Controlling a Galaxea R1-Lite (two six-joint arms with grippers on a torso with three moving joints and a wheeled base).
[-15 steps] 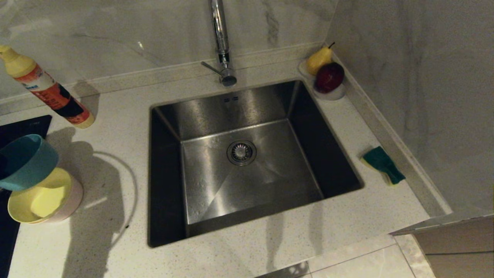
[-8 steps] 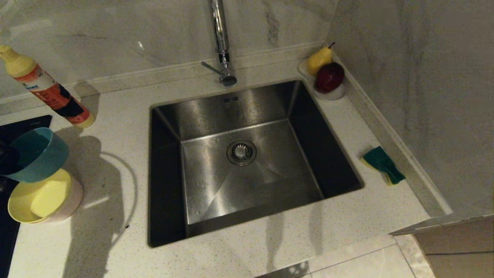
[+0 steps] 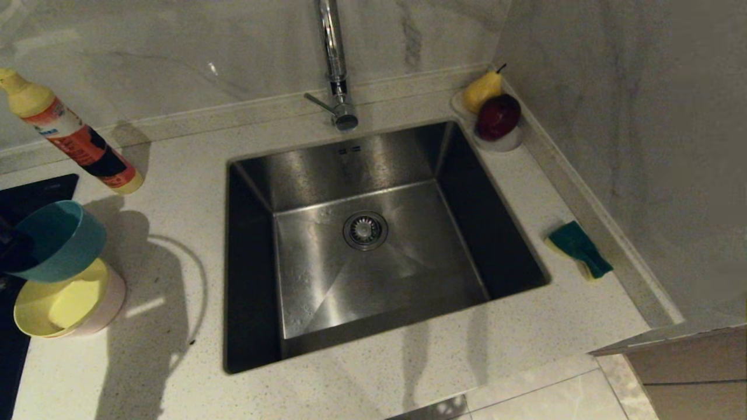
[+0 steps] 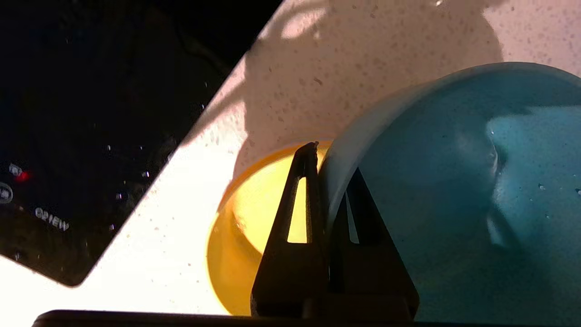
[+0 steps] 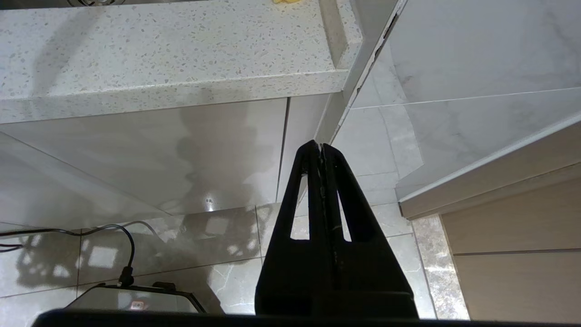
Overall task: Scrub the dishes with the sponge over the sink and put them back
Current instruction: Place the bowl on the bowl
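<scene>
At the left edge of the head view, a light blue bowl [image 3: 55,239] is held tilted above the counter [image 3: 175,373], its opening turned toward the upper left of the frame. In the left wrist view its rim is pinched by the left pincer [image 4: 324,181], one finger outside the wall and the other inside, the jaws nearly together on the thin plastic. The inside of the blue bowl is smooth and carries a few droplets. Just below it in the head view, a pale yellow bowl [image 3: 58,303] is nested upright in a pale pink bowl [image 3: 114,300] on the counter. The steel sink [image 3: 373,245], square with a round drain strainer [image 3: 365,230], fills the centre of the frame beneath a chrome tap [image 3: 335,64]. The sponge [image 3: 579,248], dark green over yellow, lies on the counter at the right of the sink. The right pincer [image 5: 321,147] is seen fully closed and empty, hanging beyond the counter edge over the tiled floor [image 5: 181,254].
</scene>
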